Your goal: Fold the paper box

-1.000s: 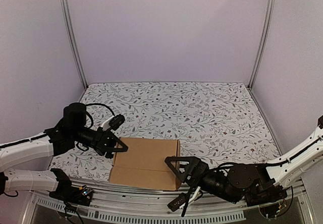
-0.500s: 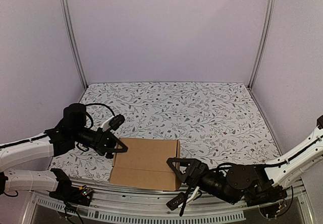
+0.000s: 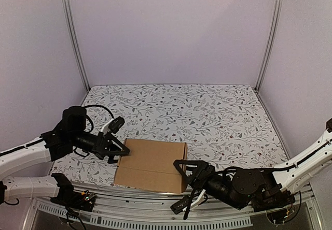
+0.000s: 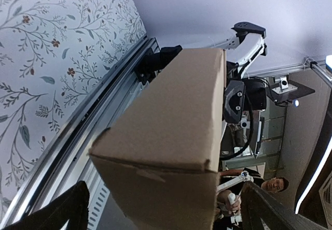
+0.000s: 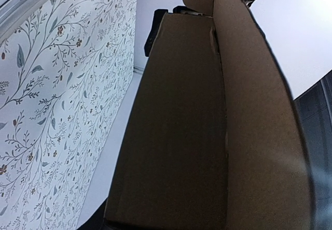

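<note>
Two arms reached in low over the floral-patterned tabletop [image 3: 218,111]. The paper box [image 3: 151,165] was between them, close to the near edge and left of centre. It was a plain brown carton held up in the air, its long sides running left to right.

At the carton's left end sat the left hand [image 3: 118,152], spread wide. In the left wrist view its two fingers [image 4: 57,212] stood at either side of the frame, the box end sat in the gap between them, and daylight showed on both sides, so nothing was gripped.

At the carton's near right corner was the right hand [image 3: 184,169], pressed up against the cardboard. Its wrist view was almost filled by the box seen end-on. A shaded brown side ran up the middle, and a lighter panel flared away on the right. The fingers were not clearly visible there, but that hand was clamped on the cardboard.
</note>
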Action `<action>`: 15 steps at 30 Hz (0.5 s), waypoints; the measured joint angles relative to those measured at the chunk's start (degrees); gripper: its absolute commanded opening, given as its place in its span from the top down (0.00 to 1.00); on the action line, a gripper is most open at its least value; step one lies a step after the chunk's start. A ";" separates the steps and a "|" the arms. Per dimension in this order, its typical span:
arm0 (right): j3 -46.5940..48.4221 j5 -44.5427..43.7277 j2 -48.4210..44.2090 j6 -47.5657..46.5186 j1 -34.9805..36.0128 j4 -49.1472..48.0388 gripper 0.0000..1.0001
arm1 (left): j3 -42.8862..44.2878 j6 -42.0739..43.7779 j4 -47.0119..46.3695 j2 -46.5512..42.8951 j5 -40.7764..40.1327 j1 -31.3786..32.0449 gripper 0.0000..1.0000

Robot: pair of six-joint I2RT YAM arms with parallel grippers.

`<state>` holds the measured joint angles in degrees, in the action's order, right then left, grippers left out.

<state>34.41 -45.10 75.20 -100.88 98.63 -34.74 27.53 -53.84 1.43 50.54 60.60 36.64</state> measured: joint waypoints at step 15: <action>8.13 5.57 -5.97 42.07 -4.37 31.52 0.58 | 10.80 14.16 21.53 -8.63 -22.75 0.02 0.00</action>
<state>42.54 -39.53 69.23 -58.81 94.26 -3.22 38.33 -39.68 22.96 41.91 37.85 36.67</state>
